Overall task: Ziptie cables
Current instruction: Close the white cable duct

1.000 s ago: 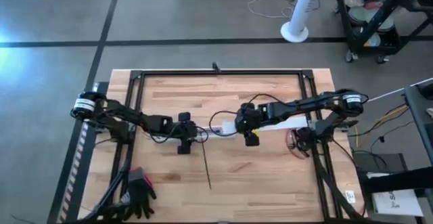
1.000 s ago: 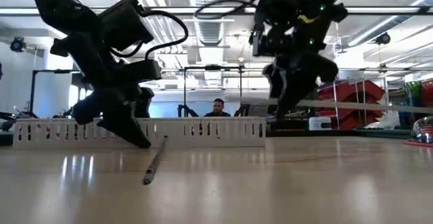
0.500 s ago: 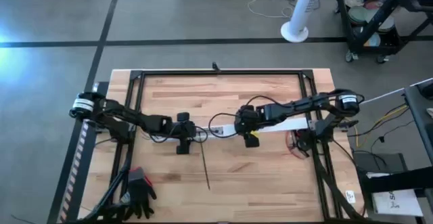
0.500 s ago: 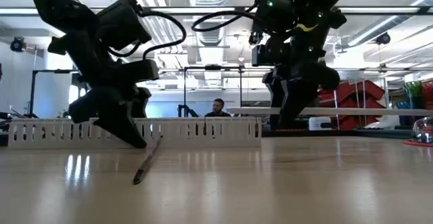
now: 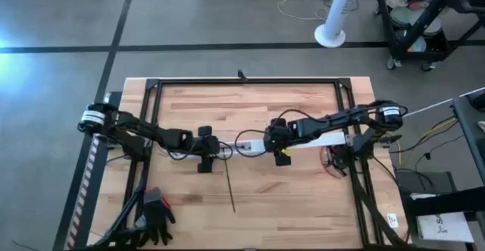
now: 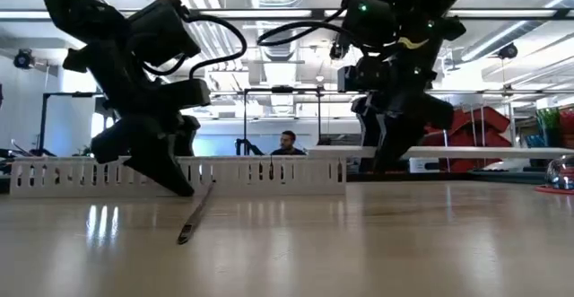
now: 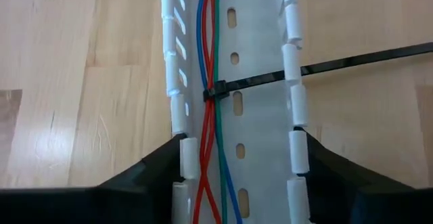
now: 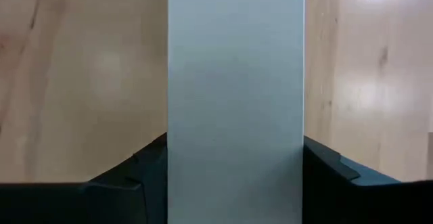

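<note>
the cables [image 7: 211,116] are a few thin wires, red, blue and green, lying side by side inside a white slotted channel [image 7: 260,136] and running along its length. a black zip tie [image 7: 215,91] cinches them into one tight waist, and the red and blue wires cross beside it. the tie's long black tail [image 7: 365,57] leaves the channel through one slotted wall and lies out across the wooden worktop [image 5: 295,190]; in the high view it shows as a thin dark line [image 5: 228,183] pointing toward the near edge.

the channel lies crosswise near the middle of the worktop, so the wires' long axis runs from the left arm toward the right arm.

the left gripper [image 7: 237,163] sits at the channel, its two dark fingers [image 7: 152,170] clamped against the outer walls, one on each side.

the right gripper [image 8: 235,163] holds a plain white flat cover strip [image 8: 235,95], its fingers [image 8: 139,166] closed on the strip's two long edges. in the low view the strip [image 6: 466,152] sits level, clear above the worktop.

a black glove [image 5: 155,209] lies near the worktop's front left corner.
</note>
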Controlling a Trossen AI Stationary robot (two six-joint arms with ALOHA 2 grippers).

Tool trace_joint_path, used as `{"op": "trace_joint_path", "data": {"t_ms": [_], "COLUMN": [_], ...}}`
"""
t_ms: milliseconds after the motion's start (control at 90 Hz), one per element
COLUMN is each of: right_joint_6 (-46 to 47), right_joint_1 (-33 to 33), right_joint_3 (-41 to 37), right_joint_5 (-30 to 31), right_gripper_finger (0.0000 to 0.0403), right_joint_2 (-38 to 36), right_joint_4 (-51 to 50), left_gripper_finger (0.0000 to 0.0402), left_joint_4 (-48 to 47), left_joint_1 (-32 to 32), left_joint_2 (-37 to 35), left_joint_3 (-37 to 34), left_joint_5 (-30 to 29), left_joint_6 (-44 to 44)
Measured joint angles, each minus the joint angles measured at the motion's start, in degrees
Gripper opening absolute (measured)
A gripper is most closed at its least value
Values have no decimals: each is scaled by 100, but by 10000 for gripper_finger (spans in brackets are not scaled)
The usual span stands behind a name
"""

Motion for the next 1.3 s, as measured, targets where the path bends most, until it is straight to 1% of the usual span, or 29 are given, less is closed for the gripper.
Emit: {"op": "trace_joint_path", "data": {"t_ms": [133,344,567,667,789,944,1178,1300], "right_joint_6": [7,0,-65,-55,-83,-112,-99,-92], "right_joint_1": [-4,-32,-37,-59,-61,-59,-78,-64], "right_joint_3": [-37,-28,-2,-2,-2,75,119,120], "right_joint_5": [30,7,-5,-132,-138,-222,-219,-225], "right_gripper_finger": [212,212,212,212,212,212,212,212], "right_joint_2": [0,0,0,0,0,4,4,59], "right_joint_4": [5,-11,-100,-103,-98,-97,-69,88], "left_gripper_finger": [218,209,218,217,213,220,212,214], "left_joint_4": [-2,62,95,101,111,152,172,181], "left_joint_1": [-11,-35,-38,-39,-39,-39,-39,-39], "left_joint_2": [0,0,0,0,0,0,0,0], "left_joint_3": [0,-9,-11,-11,-9,-9,-7,-7], "left_joint_5": [0,-22,-22,-22,-18,-17,-15,-15], "left_joint_6": [40,201,162,155,96,66,6,-54]}}
